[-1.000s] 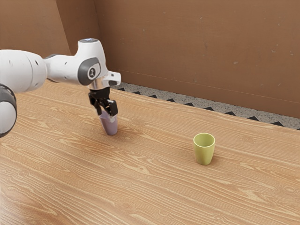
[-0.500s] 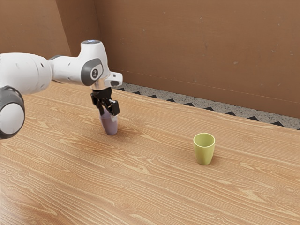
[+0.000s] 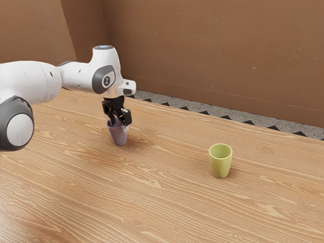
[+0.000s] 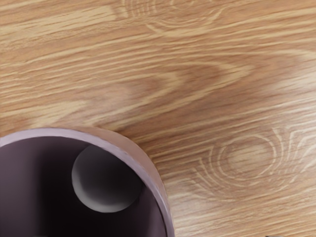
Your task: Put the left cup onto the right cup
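Gripper has crept downward at the rim of the purple cup, which still stands on the table, well apart from the green cup, toward the exterior view's left; whether the grip has closed, cannot tell; lift apparently not begun.

Two cups stand upright on the table, well apart: the left cup toward the exterior view's left, the right cup toward its right and nearer the camera. The gripper sits at the left cup's rim. A wall stands behind the table.
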